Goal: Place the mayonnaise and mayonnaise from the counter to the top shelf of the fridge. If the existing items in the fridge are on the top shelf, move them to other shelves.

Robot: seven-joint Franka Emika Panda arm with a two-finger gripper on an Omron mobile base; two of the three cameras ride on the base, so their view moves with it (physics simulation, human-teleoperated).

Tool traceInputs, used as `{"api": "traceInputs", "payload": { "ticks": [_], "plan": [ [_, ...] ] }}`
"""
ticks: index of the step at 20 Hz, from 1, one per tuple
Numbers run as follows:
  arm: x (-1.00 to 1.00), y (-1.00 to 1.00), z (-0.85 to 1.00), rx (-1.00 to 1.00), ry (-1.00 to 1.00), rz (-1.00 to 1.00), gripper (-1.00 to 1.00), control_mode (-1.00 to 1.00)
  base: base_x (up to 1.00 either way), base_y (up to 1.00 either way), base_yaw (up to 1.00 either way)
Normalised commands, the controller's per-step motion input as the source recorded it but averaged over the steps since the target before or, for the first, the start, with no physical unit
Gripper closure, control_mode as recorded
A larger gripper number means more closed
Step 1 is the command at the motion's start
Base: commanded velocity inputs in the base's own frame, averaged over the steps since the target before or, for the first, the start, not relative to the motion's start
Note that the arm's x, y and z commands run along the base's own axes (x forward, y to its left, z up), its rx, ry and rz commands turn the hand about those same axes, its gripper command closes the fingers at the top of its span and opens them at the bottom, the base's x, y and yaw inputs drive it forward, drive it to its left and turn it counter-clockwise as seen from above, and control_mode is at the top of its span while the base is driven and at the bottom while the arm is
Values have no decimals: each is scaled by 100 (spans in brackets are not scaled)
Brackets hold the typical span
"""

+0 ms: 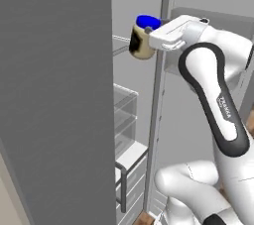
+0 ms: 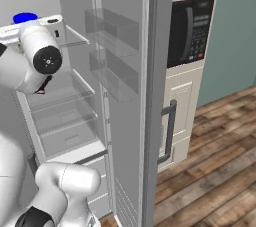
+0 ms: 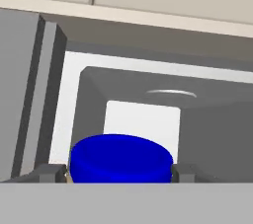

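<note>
A mayonnaise (image 1: 140,40) jar with a blue lid and a cream body hangs tilted in front of the open fridge (image 1: 54,95), about level with the top shelf (image 1: 120,46). My gripper (image 1: 145,33) is shut on it. In the hand view the blue lid (image 3: 121,159) sits between the two fingertips (image 3: 49,172), in front of the fridge's white back wall. The right base view shows the lid (image 2: 25,18) just above my hand, with the top shelf (image 2: 76,38) beside it.
Lower glass shelves (image 2: 62,90) and white drawers (image 1: 131,169) sit below the jar. The right fridge door (image 2: 125,96) stands open with clear racks (image 2: 112,33). A built-in microwave (image 2: 192,31) and cream cabinets stand to the right, above wooden floor (image 2: 215,146).
</note>
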Motion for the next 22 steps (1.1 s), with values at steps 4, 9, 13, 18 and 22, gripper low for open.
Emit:
{"api": "traceInputs", "payload": {
  "ticks": [4, 9, 13, 18, 22],
  "plan": [
    [65, 22, 0, -4, 22, 0, 100, -100, 0, 0, 0],
    [80, 16, -3, -4, 6, 0, 100, -100, 0, 0, 0],
    [81, 0, -24, -2, 0, 0, 100, -100, 0, 0, 0],
    [56, 1, -23, 0, 0, 0, 100, -100, 0, 0, 0],
    [60, 24, -12, 0, -1, 0, 100, -100, 0, 0, 0]
  ]
}}
